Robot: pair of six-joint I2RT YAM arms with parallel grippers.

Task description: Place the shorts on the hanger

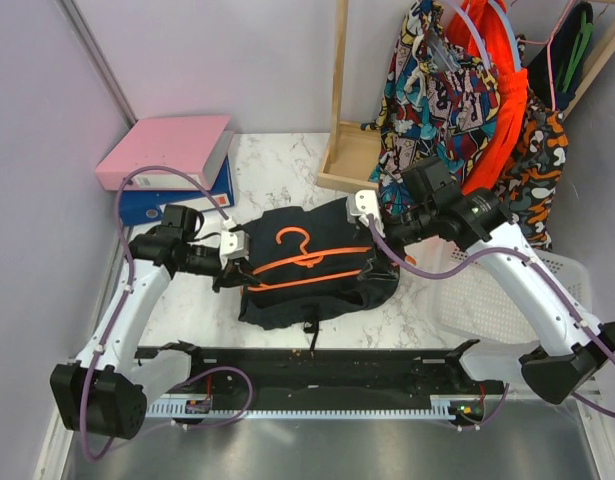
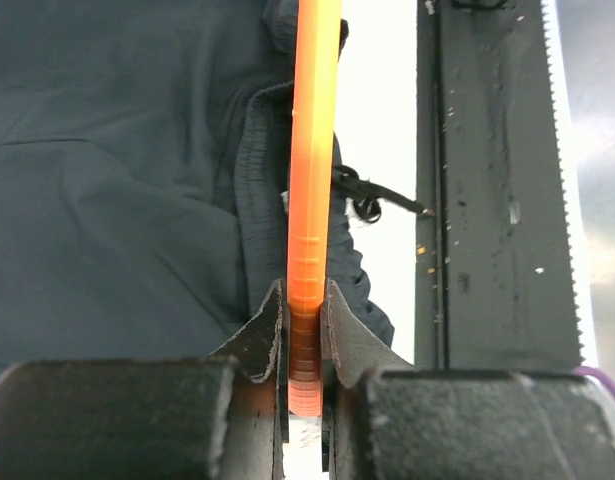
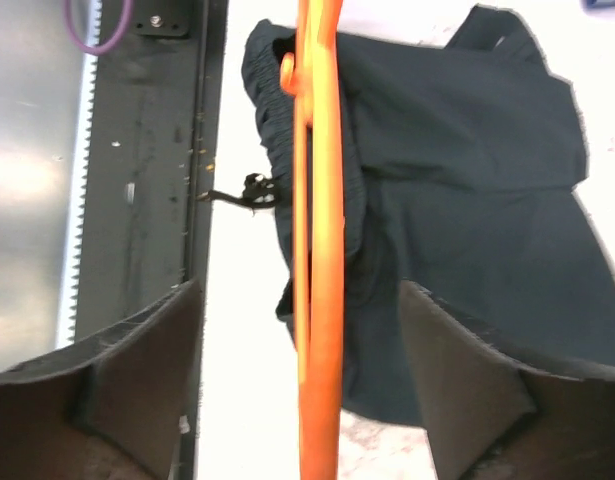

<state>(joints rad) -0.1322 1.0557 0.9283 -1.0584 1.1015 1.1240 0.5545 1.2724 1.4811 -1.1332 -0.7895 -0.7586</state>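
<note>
Black shorts lie crumpled on the marble tabletop with the orange hanger laid flat across them and the drawstring trailing toward the near edge. The left pincer is clamped tight on the hanger's left end. The right pincer stands spread wide at the right end, its fingers straddling the orange frame without touching it. A white lattice basket sits at the right under the right arm; what it holds cannot be made out. At the back, a comic-print garment and a bright orange garment hang beside a wooden rack. At the left, a pink binder rests on a blue one.
</note>
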